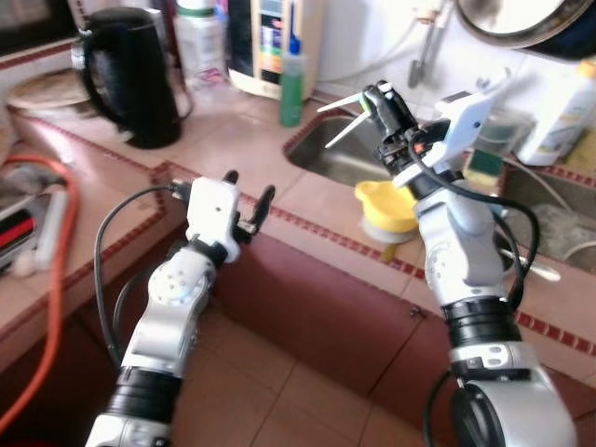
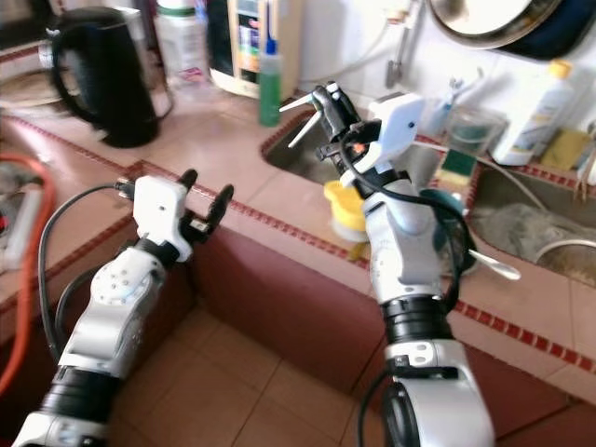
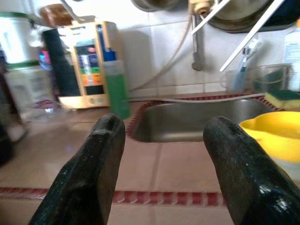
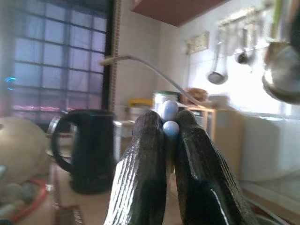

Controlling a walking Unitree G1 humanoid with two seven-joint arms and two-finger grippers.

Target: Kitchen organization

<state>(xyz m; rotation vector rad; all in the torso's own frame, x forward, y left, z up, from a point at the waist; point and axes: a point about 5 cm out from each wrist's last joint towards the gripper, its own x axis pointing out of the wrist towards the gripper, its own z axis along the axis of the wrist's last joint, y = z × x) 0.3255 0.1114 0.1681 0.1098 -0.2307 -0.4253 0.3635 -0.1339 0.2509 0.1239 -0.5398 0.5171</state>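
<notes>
My right gripper (image 1: 374,99) is raised above the steel sink (image 1: 340,160), shut on two thin white utensils (image 1: 339,118) that stick out to the left. In the right wrist view their rounded white ends (image 4: 169,119) sit pinched between the fingers. My left gripper (image 1: 250,193) stands open and holds nothing, just off the front edge of the tiled counter (image 1: 233,130). A yellow cup (image 1: 387,209) stands on the counter edge before the sink, and it also shows in the left wrist view (image 3: 274,138).
A black kettle (image 1: 130,76), jars and a green bottle (image 1: 292,86) stand at the back of the counter. A sponge (image 1: 484,164) and a white spoon (image 1: 542,271) lie to the right of the sink. An orange hose (image 1: 58,251) runs along the left.
</notes>
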